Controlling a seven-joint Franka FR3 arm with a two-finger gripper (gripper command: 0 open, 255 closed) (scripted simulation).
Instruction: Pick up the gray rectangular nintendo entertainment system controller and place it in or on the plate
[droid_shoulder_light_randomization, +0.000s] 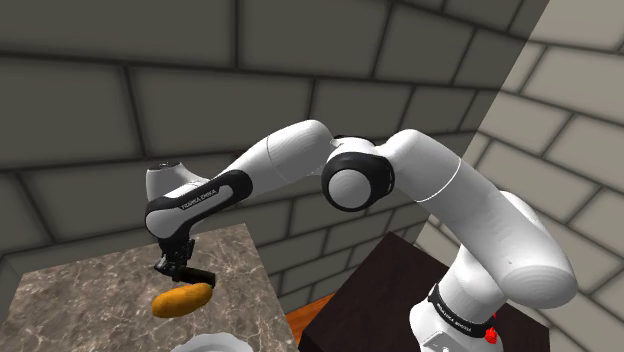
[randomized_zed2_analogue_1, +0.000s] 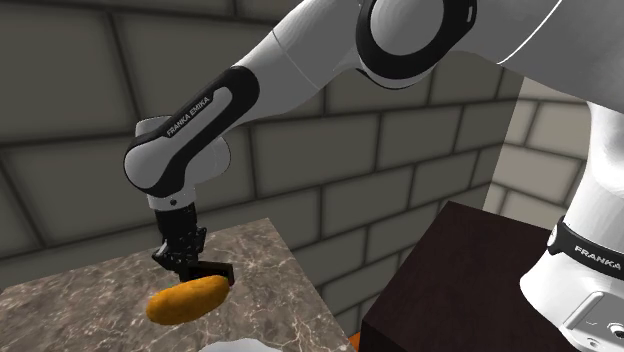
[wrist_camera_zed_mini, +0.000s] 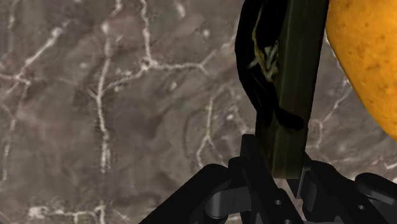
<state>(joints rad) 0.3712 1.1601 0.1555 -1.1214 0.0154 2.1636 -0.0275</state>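
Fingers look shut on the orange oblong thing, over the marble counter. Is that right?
Not quite. The fingers are shut on the dark flat controller, over the marble counter. The orange oblong thing lies beside the controller, outside the fingers. The wrist view shows it.

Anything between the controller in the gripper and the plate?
Partly: an orange lump lies right by the dark controller clasped in the gripper, roughly on the side toward the plate. Nothing else visible stands between them.
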